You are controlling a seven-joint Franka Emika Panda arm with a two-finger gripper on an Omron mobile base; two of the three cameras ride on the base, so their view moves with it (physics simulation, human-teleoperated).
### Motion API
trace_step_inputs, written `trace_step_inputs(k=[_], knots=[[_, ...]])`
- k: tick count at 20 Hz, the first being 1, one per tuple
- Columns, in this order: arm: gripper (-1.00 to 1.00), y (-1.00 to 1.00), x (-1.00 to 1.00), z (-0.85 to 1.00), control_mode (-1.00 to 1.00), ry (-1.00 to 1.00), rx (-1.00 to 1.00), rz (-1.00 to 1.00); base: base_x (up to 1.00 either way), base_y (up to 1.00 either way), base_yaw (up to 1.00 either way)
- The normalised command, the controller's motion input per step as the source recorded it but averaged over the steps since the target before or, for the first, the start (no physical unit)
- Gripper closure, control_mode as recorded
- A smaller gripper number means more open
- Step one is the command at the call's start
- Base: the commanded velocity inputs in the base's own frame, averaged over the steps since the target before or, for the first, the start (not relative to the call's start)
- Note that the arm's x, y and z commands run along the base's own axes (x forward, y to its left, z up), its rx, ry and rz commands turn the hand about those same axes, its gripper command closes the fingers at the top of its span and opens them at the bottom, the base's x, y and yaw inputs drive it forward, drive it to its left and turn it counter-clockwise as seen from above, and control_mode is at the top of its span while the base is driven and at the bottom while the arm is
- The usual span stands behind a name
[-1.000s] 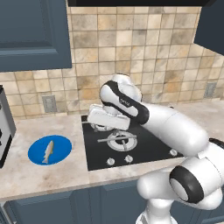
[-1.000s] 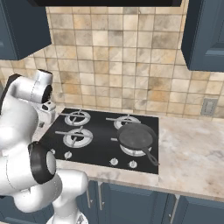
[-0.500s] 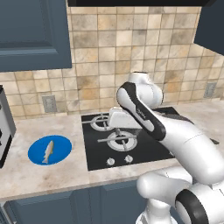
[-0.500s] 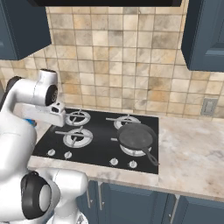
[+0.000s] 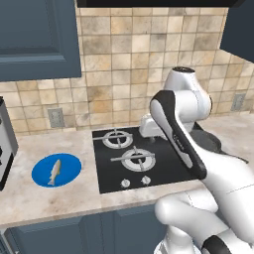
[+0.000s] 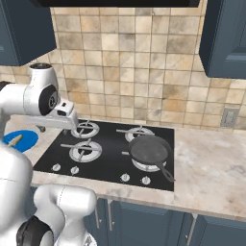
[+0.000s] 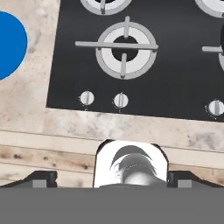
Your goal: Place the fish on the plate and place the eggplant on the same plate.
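The silvery fish (image 5: 53, 172) lies on the blue plate (image 5: 69, 166), which sits on the counter left of the stove. In the right base view, the plate (image 6: 25, 138) and the fish (image 6: 15, 140) peek out behind my arm. My gripper (image 7: 112, 178) hangs over the stove's left burners, well to the right of the plate. It is open, its dark fingertips (image 7: 43, 177) wide apart with nothing between them. The hand view catches part of the plate (image 7: 9, 43) at its left edge. The eggplant is out of view.
A black four-burner stove (image 5: 149, 171) with knobs along its front fills the middle of the counter. A dark frying pan (image 6: 149, 150) sits on the front right burner. Tiled wall behind, blue cabinets above, a dark appliance (image 5: 4, 149) at the far left.
My arm has swung to the right, from near the stove's left edge to farther over the burners. The jaws stayed open, and the fish stayed on the plate.
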Motion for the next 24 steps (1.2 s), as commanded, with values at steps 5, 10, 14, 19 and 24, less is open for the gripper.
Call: trace_step_inputs(k=[5, 10, 14, 19, 24], knots=[[-1.00, -0.43, -0.48, 0.58, -1.00, -0.29, 0.00, 0.00, 0.00, 0.00, 0.00], [-1.00, -0.37, -0.37, 0.06, -1.00, -0.28, 0.00, 0.00, 0.00, 0.00, 0.00], [-1.00, -0.01, -0.01, 0.00, -1.00, -0.02, 0.00, 0.00, 0.00, 0.00, 0.00], [-1.00, 0.00, -0.02, 0.00, -1.00, 0.00, 0.00, 0.00, 0.00, 0.00, 0.00], [-1.00, -0.01, -0.17, 0.00, 1.00, 0.00, 0.00, -0.01, -0.55, -0.16, -0.07]])
